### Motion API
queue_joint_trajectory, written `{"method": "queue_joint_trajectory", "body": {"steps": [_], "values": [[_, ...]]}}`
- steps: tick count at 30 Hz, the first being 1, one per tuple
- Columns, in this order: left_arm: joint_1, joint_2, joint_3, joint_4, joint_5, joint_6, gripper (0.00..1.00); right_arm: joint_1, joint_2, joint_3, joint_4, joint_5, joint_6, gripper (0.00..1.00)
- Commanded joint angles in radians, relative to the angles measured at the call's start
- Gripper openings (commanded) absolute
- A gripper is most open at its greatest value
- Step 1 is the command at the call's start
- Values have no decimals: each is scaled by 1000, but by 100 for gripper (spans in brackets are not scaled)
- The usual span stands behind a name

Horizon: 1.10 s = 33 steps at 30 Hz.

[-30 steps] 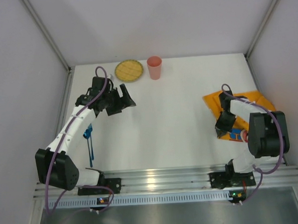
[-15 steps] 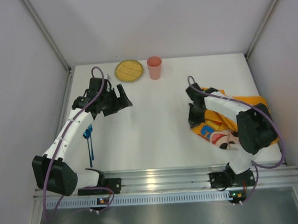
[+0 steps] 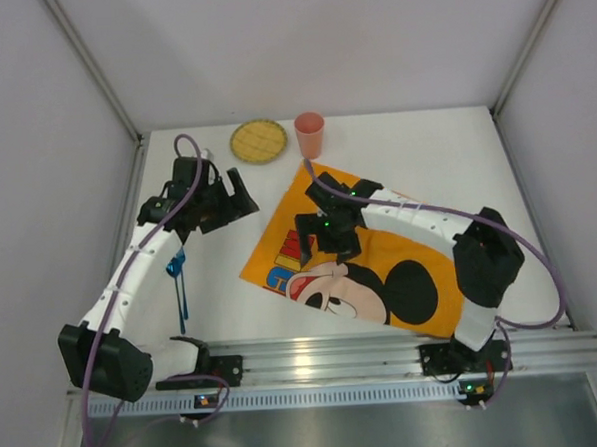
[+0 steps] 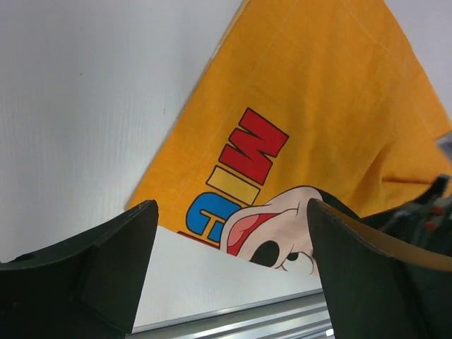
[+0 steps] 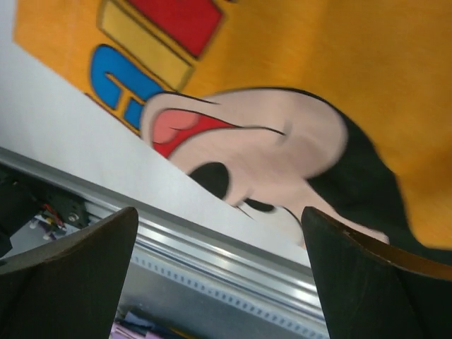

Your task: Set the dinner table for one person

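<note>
The dinner table (image 3: 425,147) is a white top. An orange Mickey Mouse placemat (image 3: 380,249) lies spread flat on its middle and right part, slightly skewed. My right gripper (image 3: 326,240) hovers over the mat's left part, open, with nothing between its fingers. In the right wrist view the placemat (image 5: 339,63) fills the picture beyond the wide-apart gripper (image 5: 219,212). My left gripper (image 3: 247,196) stands open and empty left of the mat, facing it. In the left wrist view the placemat (image 4: 304,120) lies ahead of the gripper (image 4: 231,212).
A yellow woven plate (image 3: 255,142) and a pink cup (image 3: 310,135) stand at the far edge. Blue cutlery (image 3: 178,280) lies at the left, beside the left arm. The ribbed aluminium rail (image 3: 316,358) runs along the near edge.
My right arm swept left from the right edge, dragging the folded placemat to the middle and spreading it flat, then its jaws opened and let it go. The left arm shifted slightly.
</note>
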Motion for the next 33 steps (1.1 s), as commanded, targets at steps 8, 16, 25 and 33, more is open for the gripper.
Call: {"method": "queue_joint_trajectory", "body": {"steps": [8, 16, 25, 33], "values": [[-82, 125, -77, 237, 71, 24, 91, -532, -551, -397, -84, 167, -42, 100], [-180, 618, 219, 246, 86, 40, 89, -656, -285, -382, 34, 179, -84, 100], [-193, 726, 230, 186, 2, 23, 89, -658, 41, -231, 159, 123, -118, 98], [-124, 555, -10, 149, -98, 3, 90, -656, 288, -7, 168, -1, -154, 97]]}}
